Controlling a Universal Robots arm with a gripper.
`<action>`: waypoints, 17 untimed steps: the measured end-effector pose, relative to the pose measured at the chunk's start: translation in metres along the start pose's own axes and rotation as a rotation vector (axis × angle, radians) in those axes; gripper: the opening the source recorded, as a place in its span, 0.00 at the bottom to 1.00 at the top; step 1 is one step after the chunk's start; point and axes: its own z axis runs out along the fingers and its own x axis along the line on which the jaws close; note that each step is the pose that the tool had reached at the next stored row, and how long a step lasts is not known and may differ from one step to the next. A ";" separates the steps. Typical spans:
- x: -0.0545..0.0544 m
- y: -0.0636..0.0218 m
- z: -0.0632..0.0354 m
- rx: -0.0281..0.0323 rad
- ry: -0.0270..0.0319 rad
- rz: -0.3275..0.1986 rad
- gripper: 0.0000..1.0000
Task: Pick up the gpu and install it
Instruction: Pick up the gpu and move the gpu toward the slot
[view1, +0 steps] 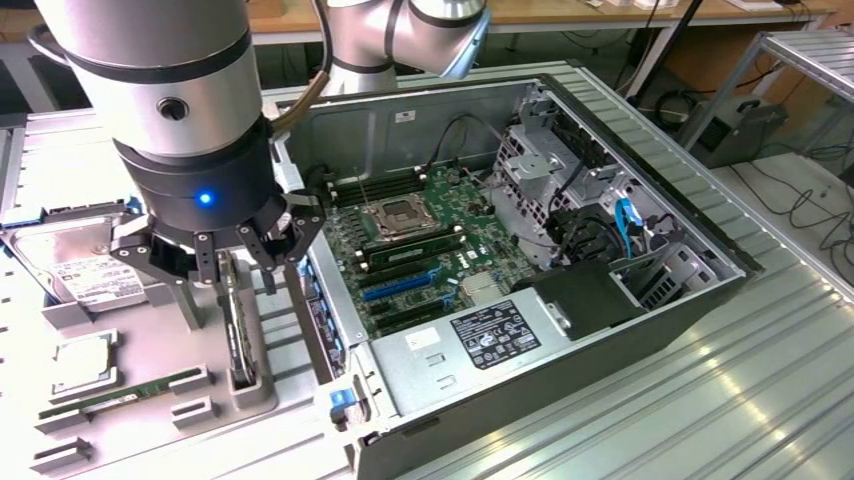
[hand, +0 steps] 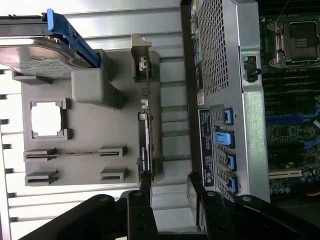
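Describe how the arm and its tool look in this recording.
The arm is a thick silver-grey cylinder with black bands and a round dark button on its side. Below sits a black wrist section with a small blue light. The tool is black, with jointed fingers.

Bright glare streaks the ribbed metal bench (view1: 721, 400); well beyond the jaws, a wooden desk (view1: 587, 14), cables (view1: 663, 102), pale floor (view1: 763, 182).
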 end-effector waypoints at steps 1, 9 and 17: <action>0.000 0.0004 0.0001 0.0001 0.0001 0.000 0.42; 0.000 0.0036 0.0018 0.0001 0.0000 0.000 0.42; 0.001 0.0100 0.0038 0.0000 0.0000 0.000 0.42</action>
